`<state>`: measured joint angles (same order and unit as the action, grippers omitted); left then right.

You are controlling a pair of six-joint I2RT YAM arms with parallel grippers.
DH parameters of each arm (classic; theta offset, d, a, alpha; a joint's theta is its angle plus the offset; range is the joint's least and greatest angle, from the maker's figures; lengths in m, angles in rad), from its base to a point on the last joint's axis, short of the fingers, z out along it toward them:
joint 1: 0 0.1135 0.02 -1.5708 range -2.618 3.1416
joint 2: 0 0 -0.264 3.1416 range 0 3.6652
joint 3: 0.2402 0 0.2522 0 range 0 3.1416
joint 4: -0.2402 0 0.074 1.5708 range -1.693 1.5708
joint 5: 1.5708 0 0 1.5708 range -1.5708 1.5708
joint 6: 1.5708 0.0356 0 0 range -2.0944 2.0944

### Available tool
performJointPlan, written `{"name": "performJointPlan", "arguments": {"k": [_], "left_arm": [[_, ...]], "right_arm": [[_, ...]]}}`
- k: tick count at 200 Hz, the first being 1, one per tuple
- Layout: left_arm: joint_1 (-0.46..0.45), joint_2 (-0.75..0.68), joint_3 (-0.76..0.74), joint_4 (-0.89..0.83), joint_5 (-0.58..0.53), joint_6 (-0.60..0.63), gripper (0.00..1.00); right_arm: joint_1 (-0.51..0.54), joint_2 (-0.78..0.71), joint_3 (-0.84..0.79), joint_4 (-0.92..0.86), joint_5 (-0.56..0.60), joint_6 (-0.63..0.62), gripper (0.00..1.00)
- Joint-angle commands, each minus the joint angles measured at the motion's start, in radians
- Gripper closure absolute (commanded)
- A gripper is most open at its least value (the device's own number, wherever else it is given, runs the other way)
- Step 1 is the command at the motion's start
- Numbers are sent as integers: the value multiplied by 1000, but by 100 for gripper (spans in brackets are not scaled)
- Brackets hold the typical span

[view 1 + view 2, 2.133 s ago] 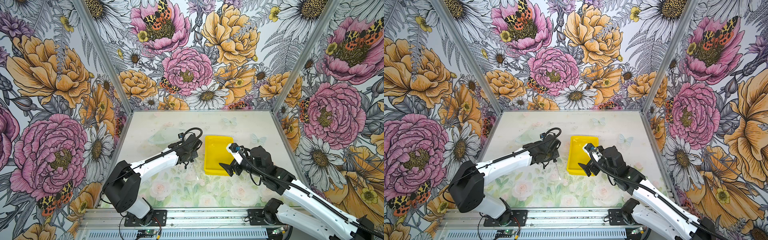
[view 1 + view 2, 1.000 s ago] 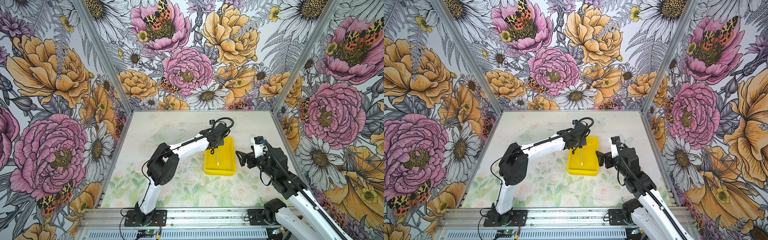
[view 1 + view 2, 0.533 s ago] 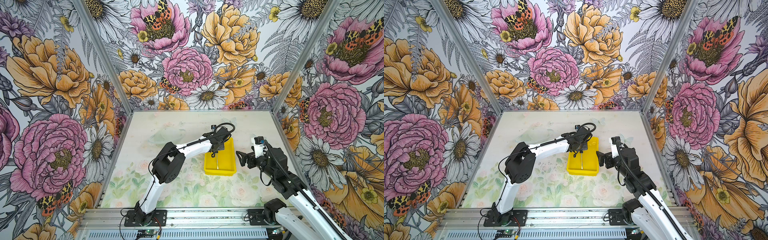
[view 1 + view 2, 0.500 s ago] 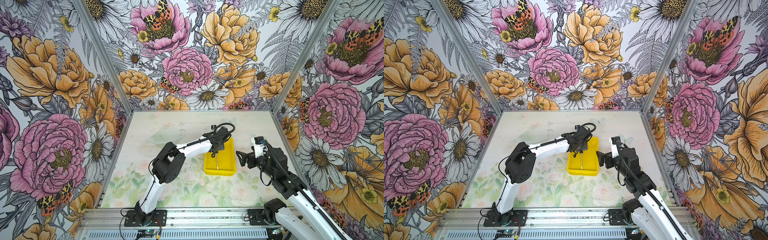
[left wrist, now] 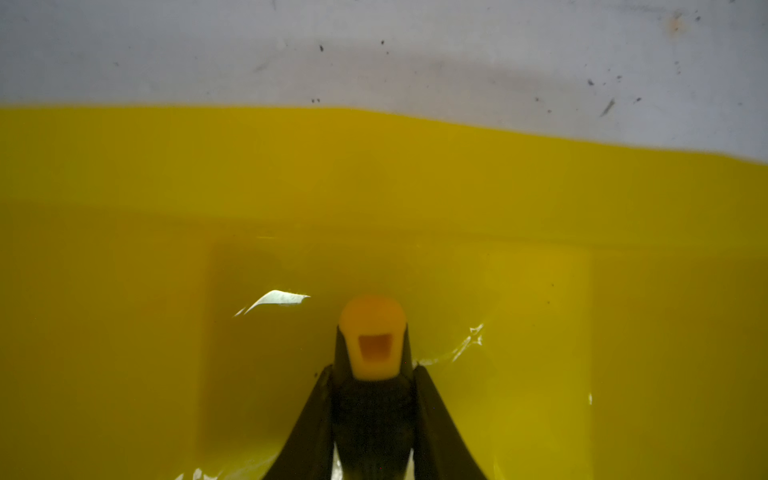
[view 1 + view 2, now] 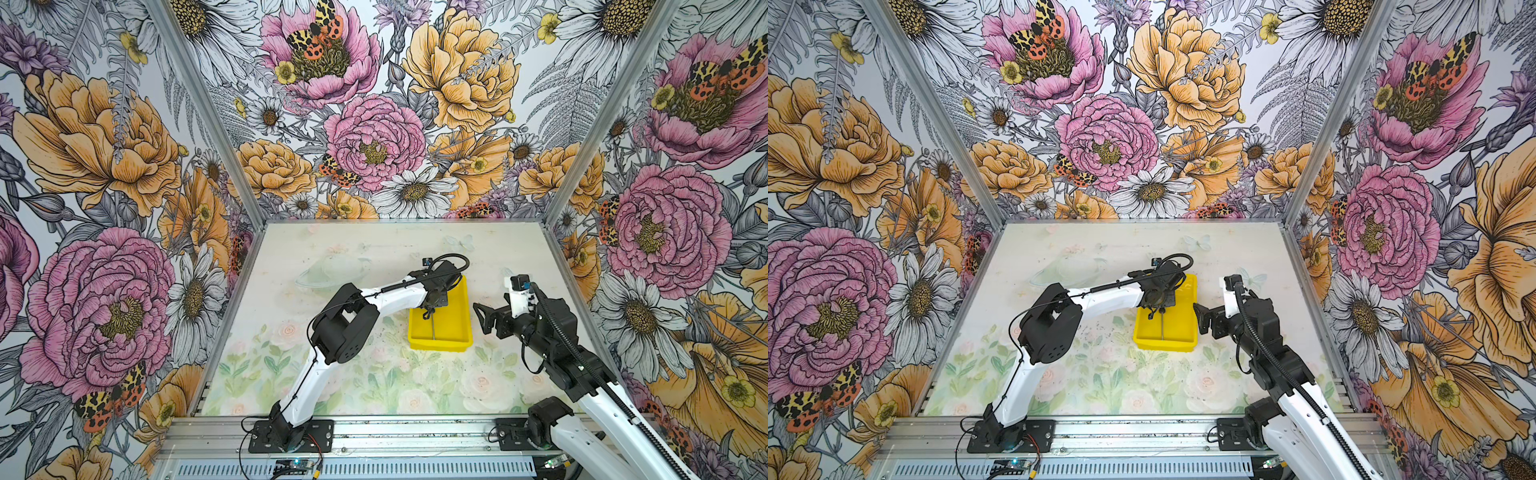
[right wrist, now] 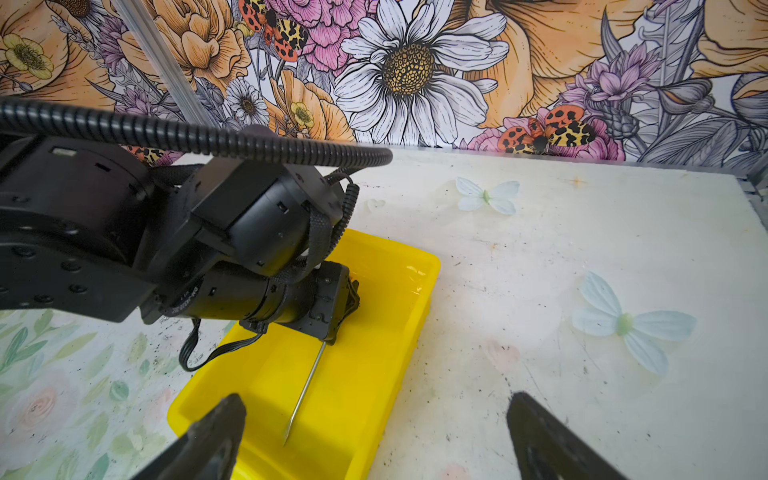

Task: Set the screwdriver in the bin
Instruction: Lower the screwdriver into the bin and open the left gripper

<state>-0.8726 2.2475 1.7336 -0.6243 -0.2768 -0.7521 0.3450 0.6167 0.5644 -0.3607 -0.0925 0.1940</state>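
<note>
A pale flower-printed tabletop [image 6: 365,374], speckled with dark marks, lies between floral-papered walls [image 6: 374,137]. Right of centre in a top view, the left gripper [image 6: 428,312] pinches the screwdriver [image 6: 432,328] by its handle, with the shaft inside the yellow bin [image 6: 440,345]. The right gripper [image 6: 481,319] hangs spread just right of the bin.

In a top view the left gripper [image 6: 430,311] hangs over the bin [image 6: 459,332], fingers closed on the screwdriver [image 6: 432,328], whose shaft points toward the bin's near wall. The right gripper [image 6: 482,320] hovers just beside the bin, fingers spread, above the bench [image 6: 332,245].
</note>
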Motion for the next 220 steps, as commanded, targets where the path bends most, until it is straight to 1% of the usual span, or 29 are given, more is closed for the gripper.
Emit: {"name": "performJointPlan", "arguments": {"k": [1, 15, 30, 50, 96, 106, 127, 154, 170, 175, 196, 203, 206, 220], "left_arm": [[-8, 5, 20, 11, 8, -4, 71], [-9, -1, 21, 10, 7, 1, 60], [-9, -7, 24, 10, 4, 7, 53], [-11, -23, 20, 11, -5, 9, 47], [-22, -86, 11, 17, -26, 31, 36], [-29, -104, 12, 17, -33, 52, 32], [-50, -151, 1, 14, -62, 84, 20], [-65, -241, -70, 15, -90, 68, 11], [-72, -301, -117, 13, -103, 68, 3], [-75, -319, -133, 14, -106, 68, 1], [-75, -402, -207, 15, -122, 68, 1], [-75, -417, -230, 15, -126, 75, 1], [-76, -452, -239, 15, -128, 79, 1], [-77, -506, -285, 14, -138, 104, 1]], "right_arm": [[-9, -17, -3, 1, 28, 1, 1], [-9, -21, -3, -1, 38, 1, 1], [-9, -29, -4, -4, 54, 1, 0], [-11, -36, -1, -5, 45, -8, 1], [-10, -30, 11, -5, 37, -13, 1], [-11, -29, 14, -4, 28, -14, 1], [-10, -29, 19, -4, 22, -13, 0], [-10, -34, 26, -6, 36, -28, 0], [-10, -46, 33, -15, 51, -29, 1], [-10, -51, 36, -19, 57, -24, 0], [-11, -61, 46, -42, 86, 11, 0], [-10, -63, 45, -46, 87, 20, 1], [-9, -65, 45, -47, 86, 25, 1], [-10, -67, 43, -47, 77, 32, 1]]}}
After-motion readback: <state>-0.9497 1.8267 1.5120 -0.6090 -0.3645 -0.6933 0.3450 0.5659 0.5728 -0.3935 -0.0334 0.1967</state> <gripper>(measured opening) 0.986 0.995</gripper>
